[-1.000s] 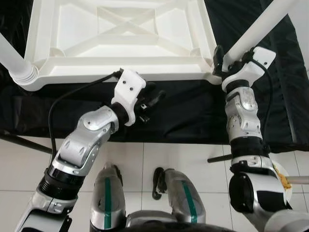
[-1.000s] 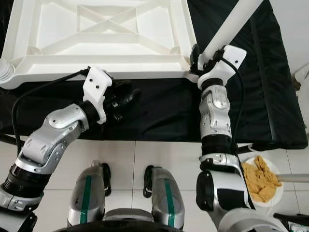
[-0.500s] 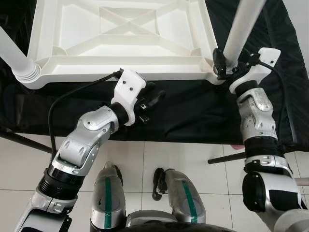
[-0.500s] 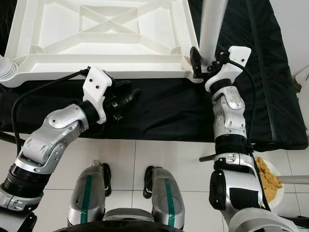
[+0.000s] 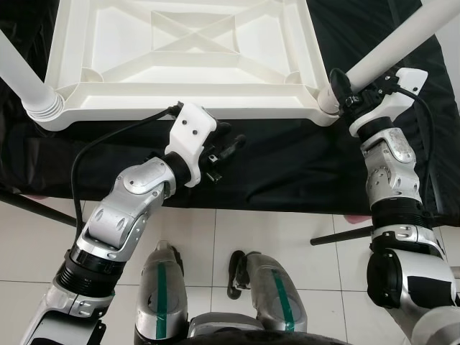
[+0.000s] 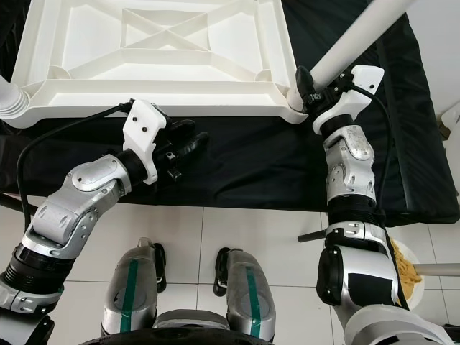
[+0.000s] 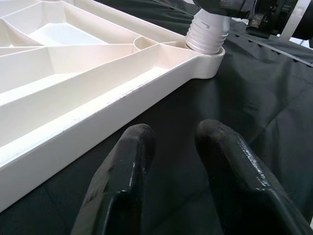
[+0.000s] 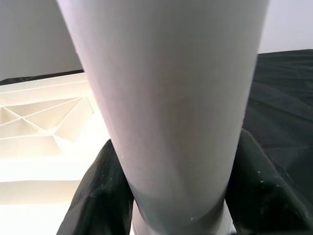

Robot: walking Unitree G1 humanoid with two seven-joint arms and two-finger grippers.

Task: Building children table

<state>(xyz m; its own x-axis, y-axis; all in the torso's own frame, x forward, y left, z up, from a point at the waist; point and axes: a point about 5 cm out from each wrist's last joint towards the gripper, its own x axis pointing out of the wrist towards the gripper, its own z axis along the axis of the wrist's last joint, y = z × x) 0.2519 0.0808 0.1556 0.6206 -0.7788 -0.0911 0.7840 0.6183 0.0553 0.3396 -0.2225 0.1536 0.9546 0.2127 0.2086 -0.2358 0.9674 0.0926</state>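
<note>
Gripping the white table leg (image 5: 388, 54) just above its ribbed foot, my right fingers (image 8: 105, 196) are pinched on either side of the tube where it meets the corner socket of the upturned white tabletop (image 5: 180, 93), which lies on the black cloth (image 5: 287, 165) covering the surface. The leg looks like light, stiff, smooth plastic that could slip or twist in a pinch, so low near the socket seems the best hold. My left fingers (image 7: 127, 196) hover spread and empty just beside the tabletop's near edge, and another leg (image 5: 25, 79) already stands in the left corner.
</note>
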